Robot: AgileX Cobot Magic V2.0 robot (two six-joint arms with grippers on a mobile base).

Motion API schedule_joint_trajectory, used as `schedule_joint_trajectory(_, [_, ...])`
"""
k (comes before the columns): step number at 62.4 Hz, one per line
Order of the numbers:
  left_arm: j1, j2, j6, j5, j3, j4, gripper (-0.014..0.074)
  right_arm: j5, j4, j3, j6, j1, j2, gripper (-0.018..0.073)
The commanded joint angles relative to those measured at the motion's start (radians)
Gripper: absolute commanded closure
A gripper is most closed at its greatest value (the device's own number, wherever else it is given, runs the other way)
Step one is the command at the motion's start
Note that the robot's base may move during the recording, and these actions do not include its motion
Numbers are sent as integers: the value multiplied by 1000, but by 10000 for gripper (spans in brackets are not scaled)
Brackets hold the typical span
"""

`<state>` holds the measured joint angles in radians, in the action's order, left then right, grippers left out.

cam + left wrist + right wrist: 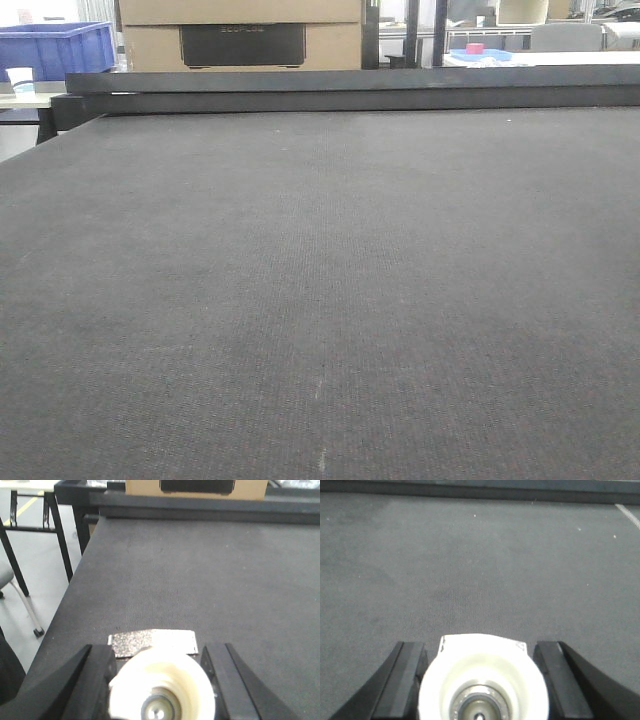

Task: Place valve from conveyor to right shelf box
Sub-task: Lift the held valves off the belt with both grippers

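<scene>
No valve shows on the conveyor [320, 300], nor any shelf box; left pincer [157, 652] and right pincer [479, 647] hang spread and empty above it; I judge the whole task lies ahead.

One belt, two grippers, and a handful of single items behind it.

There is one wide dark grey woven conveyor belt [320, 300], and one speckled grey rectangular part of the left gripper shows over it. Beyond its far edge stand one blue plastic crate [55, 50], one white paper cup [20, 80] and one brown cardboard box [240, 30] with one black panel. Farther right sits one small pink block [475, 48] on one round blue dish [497, 55]. The left gripper [157, 647] shows two black fingers [95, 675] and one round cream cup-shaped part [162, 690]. The right gripper [480, 647] likewise shows two black fingers [402, 680] and one round white cup-shaped part [482, 680].
</scene>
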<state>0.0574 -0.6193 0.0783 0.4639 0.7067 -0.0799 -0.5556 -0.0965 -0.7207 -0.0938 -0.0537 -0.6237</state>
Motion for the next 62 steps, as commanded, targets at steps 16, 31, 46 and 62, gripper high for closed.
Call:
schedule_joint_trajectory(16, [-5, 10, 0, -63, 5, 2, 708, 77, 3, -8, -2, -2, 10, 722])
schedule_joint_trajectory(31, [-5, 10, 0, -63, 5, 2, 708, 77, 3, -8, -2, -2, 10, 722])
schedule_joint_trajectory(46, [-5, 10, 0, -63, 5, 2, 708, 77, 3, -8, -2, -2, 10, 722])
schedule_joint_trajectory(62, [-5, 10, 0, -63, 5, 2, 708, 77, 3, -8, -2, -2, 10, 722])
